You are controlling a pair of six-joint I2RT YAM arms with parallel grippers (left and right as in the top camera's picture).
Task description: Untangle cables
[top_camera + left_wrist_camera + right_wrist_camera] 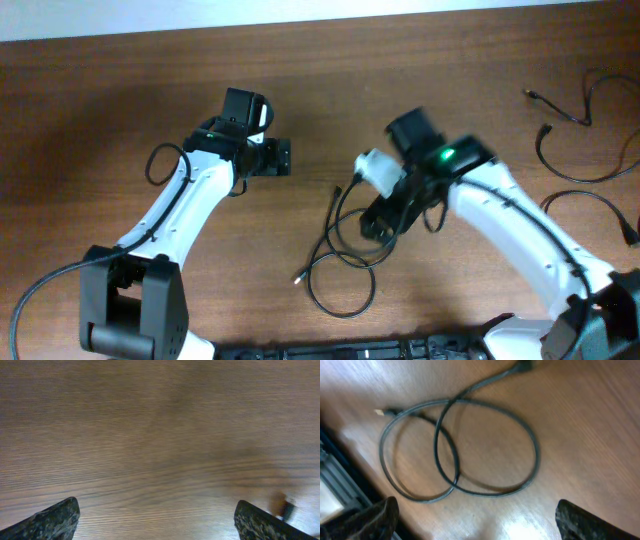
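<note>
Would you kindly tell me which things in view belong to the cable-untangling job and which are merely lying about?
Belongs to the job:
- looped cable near the middle of the table
- loose cables by the table's right edge

Merely there:
- arm wiring, attached to the robot
- wooden table

Bare brown wood-grain table
</note>
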